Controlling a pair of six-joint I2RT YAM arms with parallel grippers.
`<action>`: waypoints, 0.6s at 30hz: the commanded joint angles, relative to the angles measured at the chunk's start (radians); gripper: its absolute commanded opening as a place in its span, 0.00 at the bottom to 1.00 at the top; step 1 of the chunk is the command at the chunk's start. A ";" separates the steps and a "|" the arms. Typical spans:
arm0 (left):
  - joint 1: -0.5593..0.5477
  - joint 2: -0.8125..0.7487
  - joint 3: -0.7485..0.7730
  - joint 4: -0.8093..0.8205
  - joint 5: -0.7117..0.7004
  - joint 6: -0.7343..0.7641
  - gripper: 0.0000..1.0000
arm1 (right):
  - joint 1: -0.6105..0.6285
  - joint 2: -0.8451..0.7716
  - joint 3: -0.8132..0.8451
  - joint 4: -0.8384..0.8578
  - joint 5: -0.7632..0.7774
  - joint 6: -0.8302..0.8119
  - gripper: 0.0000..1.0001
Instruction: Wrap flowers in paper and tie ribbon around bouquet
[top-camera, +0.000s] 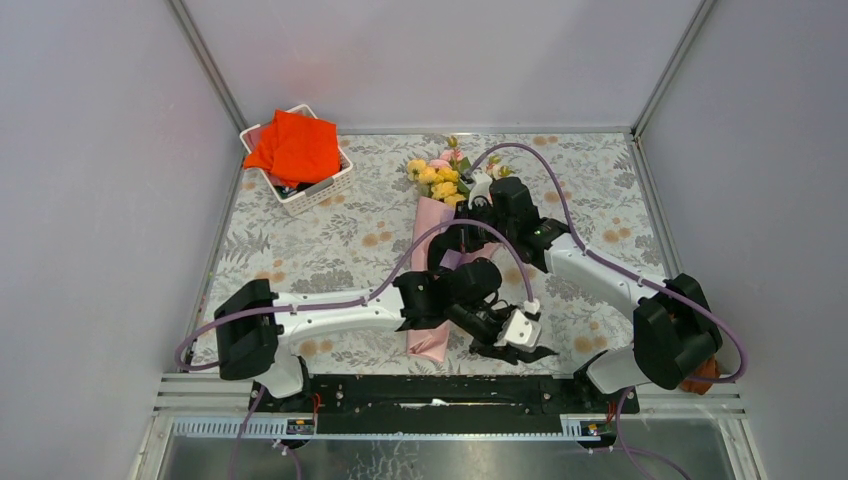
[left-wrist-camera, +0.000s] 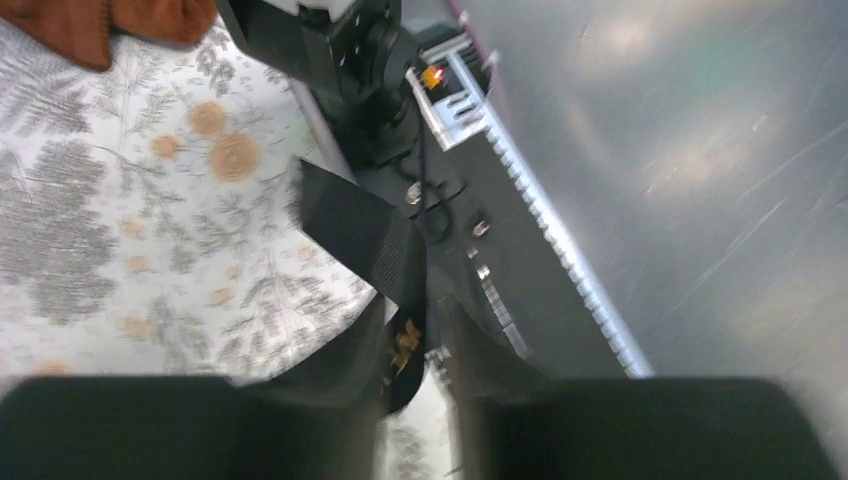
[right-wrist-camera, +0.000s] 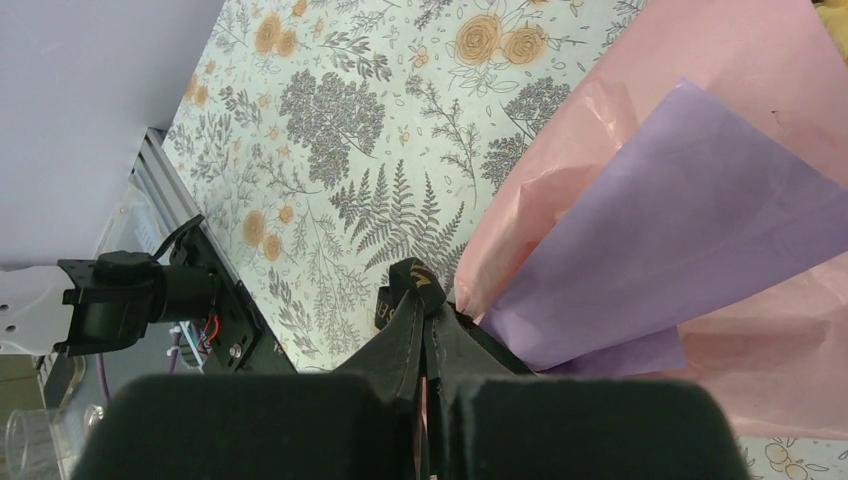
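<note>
The cone-shaped bouquet of pink-and-purple paper (top-camera: 432, 222) lies in the middle, its long axis near-to-far, yellow blooms at the far end. The right gripper (right-wrist-camera: 432, 395) is clamped on the narrow black ribbon (right-wrist-camera: 405, 315), whose gold lettering is too blurred to read. The ribbon also passes between the fingers of the left gripper (left-wrist-camera: 420, 400), but I cannot tell if they pinch it.

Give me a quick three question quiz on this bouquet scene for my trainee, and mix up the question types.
1. True or false: the orange cloth sits in the white basket.
2. What is the right gripper shut on? A) a flower stem B) the black ribbon C) a cable
3. Fill in: the end of the bouquet that faces the far edge of the table is the end with the ___.

Key: 1 true. 2 B. 3 blooms.
</note>
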 joint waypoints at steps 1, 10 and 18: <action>-0.004 -0.072 -0.011 0.038 -0.059 0.121 0.48 | -0.001 -0.018 0.028 0.012 -0.052 -0.017 0.00; 0.117 -0.359 -0.053 -0.232 -0.164 0.109 0.59 | 0.035 0.000 0.031 0.046 -0.050 -0.019 0.00; 0.611 -0.628 -0.415 0.074 -0.343 -0.284 0.23 | 0.098 0.001 0.011 0.067 0.122 0.190 0.00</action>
